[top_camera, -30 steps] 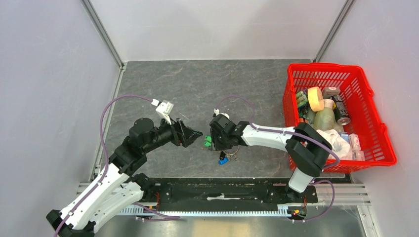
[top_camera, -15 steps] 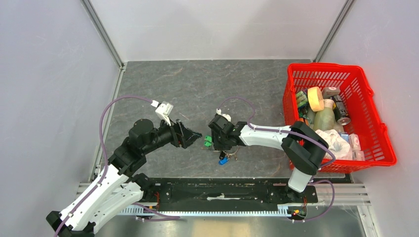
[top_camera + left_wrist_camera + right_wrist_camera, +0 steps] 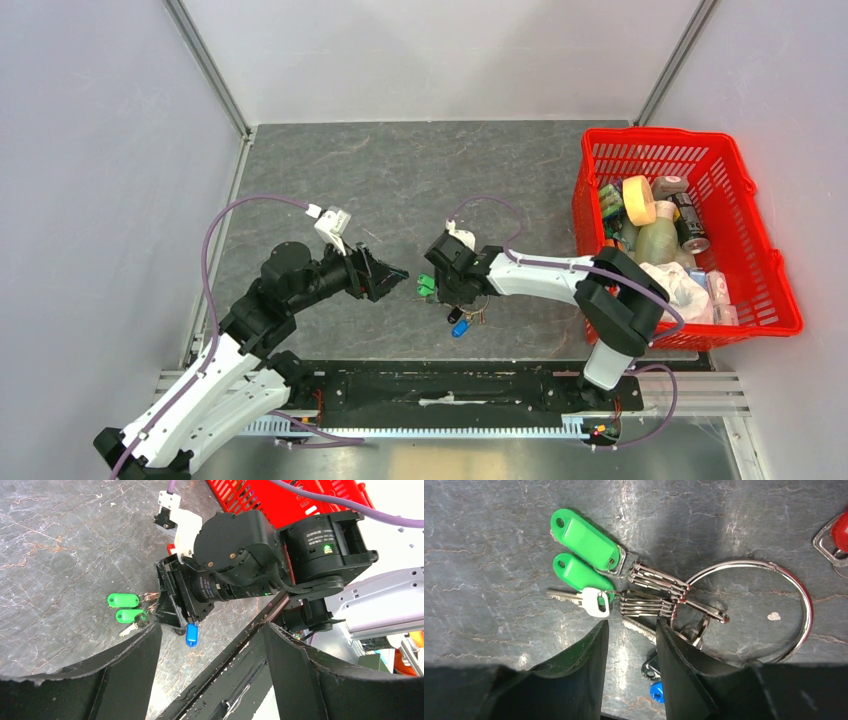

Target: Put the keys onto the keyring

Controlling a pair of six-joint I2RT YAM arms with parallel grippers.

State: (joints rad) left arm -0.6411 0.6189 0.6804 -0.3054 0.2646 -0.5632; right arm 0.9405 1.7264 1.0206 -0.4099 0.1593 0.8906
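In the right wrist view the silver keyring (image 3: 806, 605) lies flat on the table with metal clip loops (image 3: 656, 577) on its left side. Two green-tagged keys (image 3: 584, 539) and a small silver key (image 3: 579, 598) hang from those loops. A red key (image 3: 840, 530) shows at the right edge, and a blue key (image 3: 656, 691) lies below. My right gripper (image 3: 631, 625) stands right over the loops with its jaws slightly apart and the table showing between them. My left gripper (image 3: 210, 627) is wide open and empty, hovering left of the keys (image 3: 426, 284). The blue key (image 3: 191, 634) lies beside the right gripper.
A red basket (image 3: 655, 132) full of bottles and packets stands at the right. The black base rail (image 3: 450, 385) runs along the near table edge, just in front of the keys. Grey walls enclose the table on the left and right.
My right gripper has shifted slightly right and towards the near edge over the key bunch, nudging the blue key the same way. My left arm has hardly moved.
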